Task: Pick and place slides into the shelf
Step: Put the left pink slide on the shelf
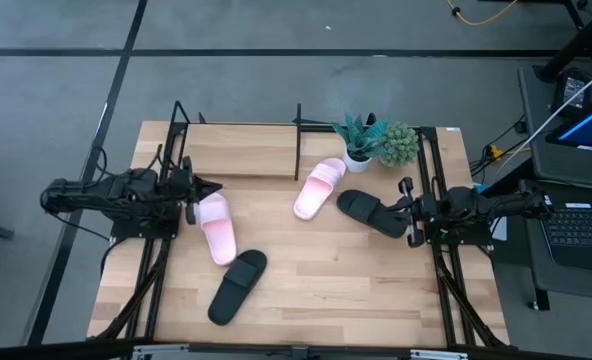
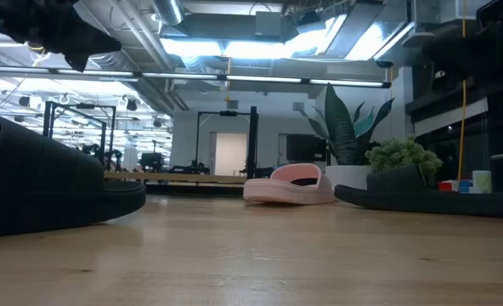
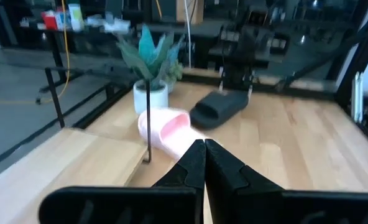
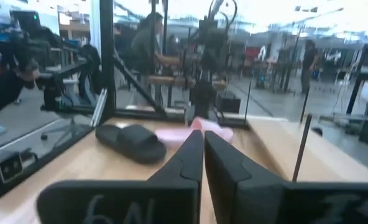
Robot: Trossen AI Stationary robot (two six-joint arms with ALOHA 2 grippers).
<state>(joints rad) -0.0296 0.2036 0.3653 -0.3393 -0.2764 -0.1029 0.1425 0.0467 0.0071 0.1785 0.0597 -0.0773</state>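
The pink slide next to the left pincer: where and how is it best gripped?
Probably by one side edge of the sole, or across the wide strap, coming from above. The pink slide lies flat, sole down, beside the shut left pincer, which must open first.
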